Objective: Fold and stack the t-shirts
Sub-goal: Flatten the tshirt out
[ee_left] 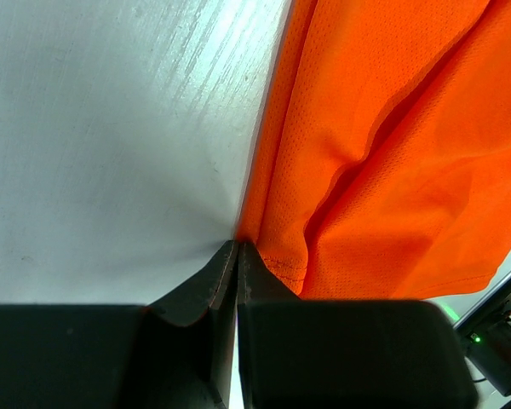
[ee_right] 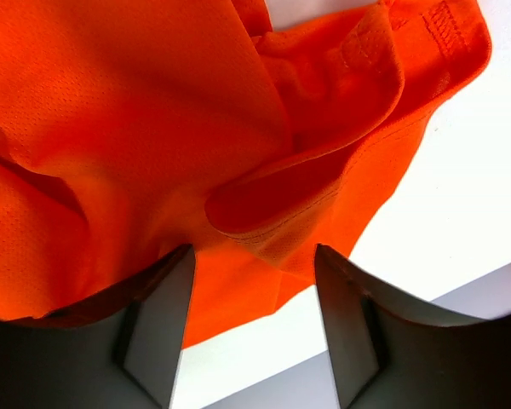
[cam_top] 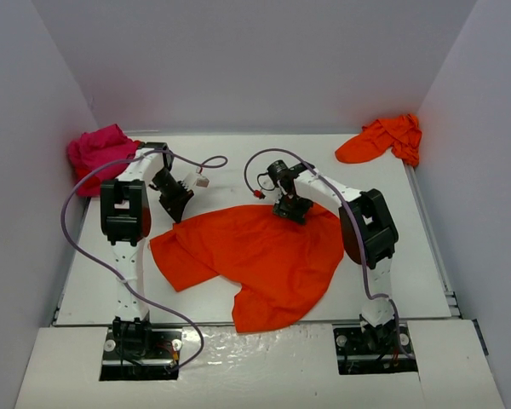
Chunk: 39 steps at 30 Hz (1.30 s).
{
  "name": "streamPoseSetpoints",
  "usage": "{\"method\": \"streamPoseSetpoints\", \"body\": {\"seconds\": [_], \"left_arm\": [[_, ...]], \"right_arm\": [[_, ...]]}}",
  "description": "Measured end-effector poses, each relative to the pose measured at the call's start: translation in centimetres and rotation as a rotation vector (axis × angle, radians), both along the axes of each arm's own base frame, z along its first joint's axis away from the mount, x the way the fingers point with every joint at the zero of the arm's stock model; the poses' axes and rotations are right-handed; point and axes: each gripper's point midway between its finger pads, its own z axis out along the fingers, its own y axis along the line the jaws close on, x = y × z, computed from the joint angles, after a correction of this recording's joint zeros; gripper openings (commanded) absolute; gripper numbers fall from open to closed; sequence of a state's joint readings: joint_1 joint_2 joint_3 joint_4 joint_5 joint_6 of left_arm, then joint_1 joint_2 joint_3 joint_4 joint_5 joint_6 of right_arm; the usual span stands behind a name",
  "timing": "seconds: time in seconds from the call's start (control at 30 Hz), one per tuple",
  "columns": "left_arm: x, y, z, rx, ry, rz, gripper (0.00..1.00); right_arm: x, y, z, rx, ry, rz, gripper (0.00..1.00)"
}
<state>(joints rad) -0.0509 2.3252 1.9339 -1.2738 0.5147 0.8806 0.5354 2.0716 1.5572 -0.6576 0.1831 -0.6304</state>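
Left gripper point(ee_left: 238, 249) angles down left of frame centre, pressed closed at the edge of the orange t-shirt point(cam_top: 264, 256); right gripper point(ee_right: 254, 252) points down, jaws apart astride a fold

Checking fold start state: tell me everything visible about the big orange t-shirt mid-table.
The orange t-shirt is bright orange-red, a fine mesh knit with stitched hems. It lies unfolded and rumpled on the white table, one sleeve out to the left, with creases across it. The right gripper stands over its far edge, jaws open astride a raised fold. The left gripper is shut, tips at the shirt's left hem; whether they pinch cloth is unclear.
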Motion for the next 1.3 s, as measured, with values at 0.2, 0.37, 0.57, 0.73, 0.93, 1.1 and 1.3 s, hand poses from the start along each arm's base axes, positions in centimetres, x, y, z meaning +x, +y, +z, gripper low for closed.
{"method": "streamPoseSetpoints", "body": {"seconds": [0.2,0.37,0.57,0.73,0.93,1.1,1.3], "left_arm": [[0.1,0.1,0.0,0.008,-0.005,0.001,0.0],[0.2,0.2,0.0,0.014,-0.011,0.0,0.0],[0.3,0.3,0.0,0.017,-0.012,0.003,0.0],[0.4,0.3,0.0,0.02,-0.014,0.011,0.0],[2.6,0.8,0.4,0.066,-0.161,0.08,0.0],[7.0,2.5,6.8,0.14,-0.479,0.245,0.0],[8.6,4.7,23.4,0.161,-0.931,0.415,0.0]], "right_arm": [[0.4,0.2,0.0,0.009,-0.015,-0.001,0.3],[0.6,0.4,0.0,0.016,-0.027,-0.004,0.0],[1.0,0.5,0.2,0.021,-0.042,-0.003,0.0],[2.0,0.5,0.9,0.025,-0.075,-0.009,0.0],[4.2,-0.3,3.0,0.026,-0.176,-0.041,0.0],[8.9,-2.6,11.1,0.078,-0.455,-0.152,0.0],[11.2,-6.6,27.1,0.238,-0.891,-0.311,0.0]]}}
